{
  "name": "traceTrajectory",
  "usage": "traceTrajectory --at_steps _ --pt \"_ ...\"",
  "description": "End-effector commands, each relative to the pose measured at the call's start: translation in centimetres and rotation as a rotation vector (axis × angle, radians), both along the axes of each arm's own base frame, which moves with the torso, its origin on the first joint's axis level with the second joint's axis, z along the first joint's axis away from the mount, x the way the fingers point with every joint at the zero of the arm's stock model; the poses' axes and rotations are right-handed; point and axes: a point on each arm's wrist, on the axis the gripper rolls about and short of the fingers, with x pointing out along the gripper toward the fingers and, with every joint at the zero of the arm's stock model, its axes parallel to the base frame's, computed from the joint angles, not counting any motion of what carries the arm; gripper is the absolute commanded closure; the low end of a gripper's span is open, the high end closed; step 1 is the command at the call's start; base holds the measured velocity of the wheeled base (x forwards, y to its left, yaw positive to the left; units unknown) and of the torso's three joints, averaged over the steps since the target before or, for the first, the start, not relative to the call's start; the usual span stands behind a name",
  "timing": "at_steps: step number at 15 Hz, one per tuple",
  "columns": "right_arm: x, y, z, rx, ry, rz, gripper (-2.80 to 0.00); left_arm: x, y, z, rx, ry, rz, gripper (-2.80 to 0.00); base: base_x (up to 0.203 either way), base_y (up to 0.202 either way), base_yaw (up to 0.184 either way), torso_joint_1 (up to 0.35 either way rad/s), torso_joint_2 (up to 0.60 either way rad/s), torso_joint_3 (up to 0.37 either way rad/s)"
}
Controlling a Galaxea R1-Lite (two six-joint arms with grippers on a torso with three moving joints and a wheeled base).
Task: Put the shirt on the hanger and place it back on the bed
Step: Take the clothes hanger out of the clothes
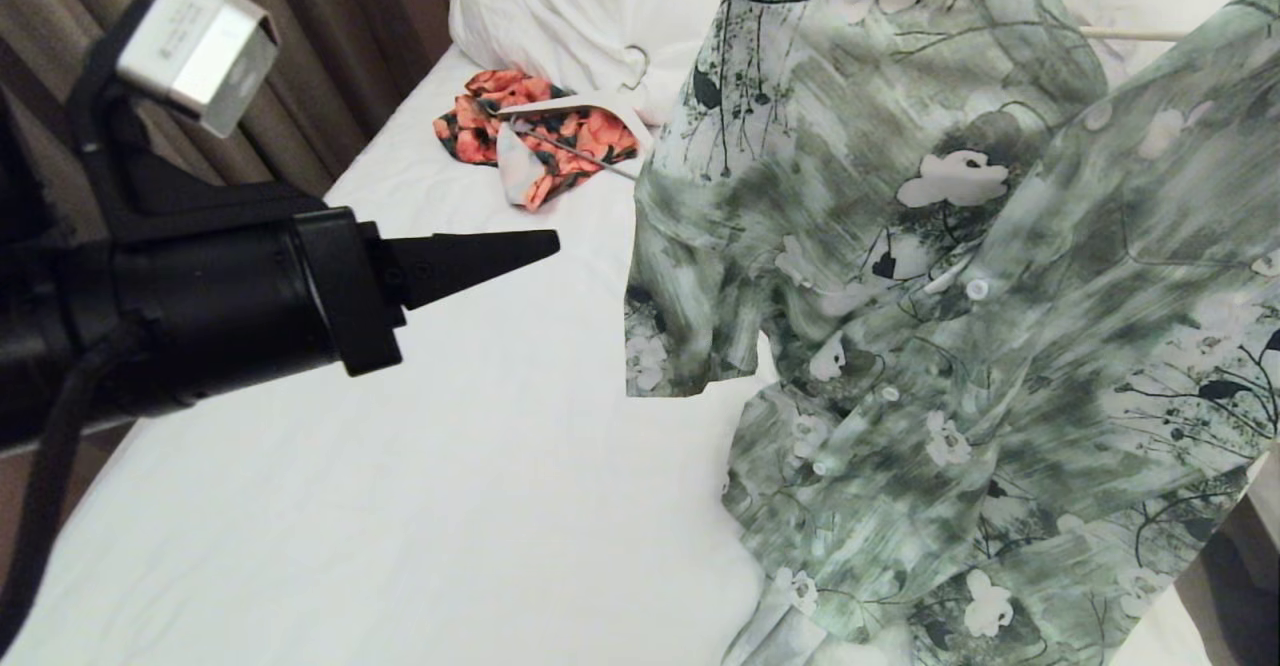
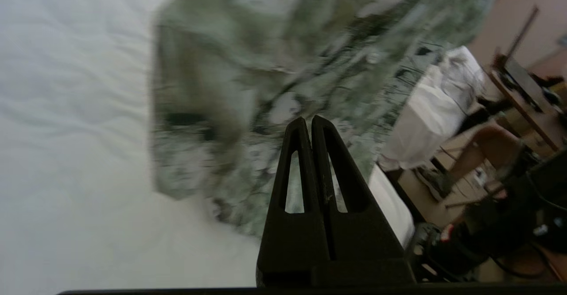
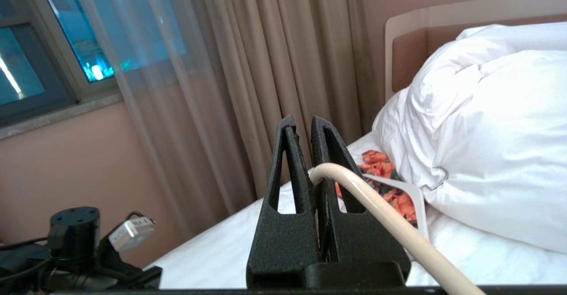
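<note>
Shirt [image 1: 930, 346] dangles over the bed [image 1: 450, 466] on the hanger [image 3: 381, 215], which the right claw [image 3: 305, 124] pinches. Left claw [image 1: 545, 241] hovers beside it, clamped together, empty.

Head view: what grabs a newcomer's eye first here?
The green leafy shirt hangs in the air over the right half of the bed, filling that side of the view. The left pincer, shut and empty, points at it from the left. In the right wrist view, the right pincer is shut on the cream hanger.
</note>
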Motion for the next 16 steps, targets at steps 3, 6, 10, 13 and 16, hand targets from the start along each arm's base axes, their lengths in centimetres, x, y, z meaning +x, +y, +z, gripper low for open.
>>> traceTrajectory --at_steps 3,6,10,13,16 --pt "0.4 0.1 -0.1 -0.004 0.008 0.001 0.00 2.5 -3.3 0.2 0.019 0.009 -0.047 -2.80 0.000 0.000 0.000 0.000 0.00 0.000" --pt "0.4 0.1 -0.2 -0.004 0.011 0.000 0.00 5.5 -5.2 -0.7 0.090 -0.024 -0.038 -2.80 0.000 0.000 0.000 0.000 0.00 0.000" --pt "1.1 0.1 -0.4 -0.008 0.023 -0.014 0.00 7.9 -5.6 0.0 0.107 -0.083 -0.002 -2.80 0.000 0.000 0.000 0.000 0.00 0.000" --pt "1.4 0.3 -0.5 -0.010 0.029 -0.014 0.00 8.7 -4.6 0.3 0.124 -0.121 0.039 -2.80 0.000 0.000 0.000 0.000 0.00 0.000" --pt "1.8 0.4 -0.6 -0.013 0.036 -0.014 0.00 8.9 -4.9 0.3 0.138 -0.141 0.034 -2.80 0.000 0.000 0.000 0.000 0.00 0.000"
